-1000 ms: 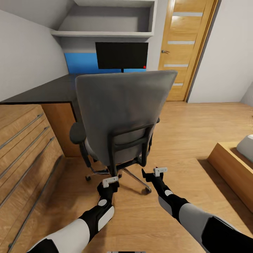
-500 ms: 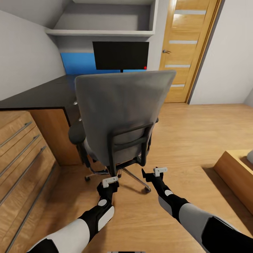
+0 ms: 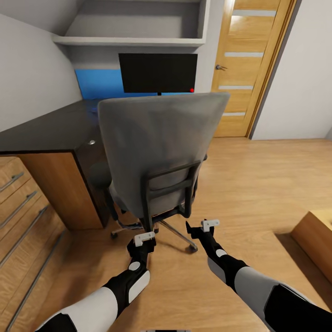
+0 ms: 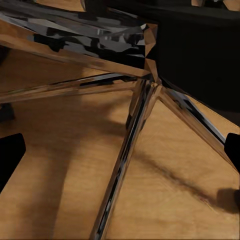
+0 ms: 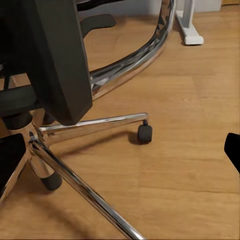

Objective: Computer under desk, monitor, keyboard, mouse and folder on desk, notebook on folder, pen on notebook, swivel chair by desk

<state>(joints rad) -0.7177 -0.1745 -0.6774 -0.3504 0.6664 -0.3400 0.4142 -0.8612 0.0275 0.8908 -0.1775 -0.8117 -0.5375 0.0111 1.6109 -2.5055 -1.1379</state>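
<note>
Left gripper (image 3: 145,238) and right gripper (image 3: 207,225) hang low behind the grey fabric swivel chair (image 3: 159,152), both spread and empty; view has moved forward since a second ago; chair beside dark desk (image 3: 44,131); black monitor (image 3: 158,72) on it

swivel chair (image 3: 161,152) hides seat, desk (image 3: 50,131) cropped

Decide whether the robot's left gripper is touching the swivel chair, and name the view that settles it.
Touching. In the head view the left gripper hangs just behind the swivel chair, with its fingers up against the chair's black back frame.
</note>
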